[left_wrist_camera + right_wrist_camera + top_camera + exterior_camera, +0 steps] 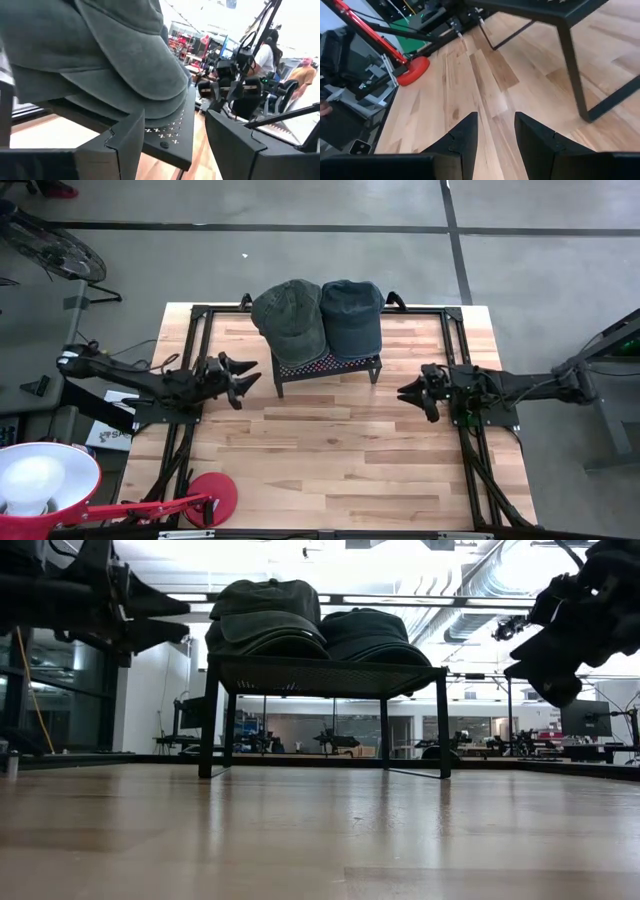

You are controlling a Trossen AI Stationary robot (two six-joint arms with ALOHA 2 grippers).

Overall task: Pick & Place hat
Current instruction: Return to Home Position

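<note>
Two caps sit side by side on a small black mesh stand (330,367) at the table's far middle: an olive-green cap (287,317) on the left and a dark blue cap (352,315) on the right. Their brims point toward the stand's near edge. My left gripper (243,374) is open, just left of the stand and level with the green cap's brim (150,75). My right gripper (410,394) is open and empty, right of the stand above the table.
A red lamp base (212,495) and red arm lie at the near left edge, with a white lamp head (40,480) off the table. Black frame rails (195,340) border the table. Bare wood lies between the stand and the near edge.
</note>
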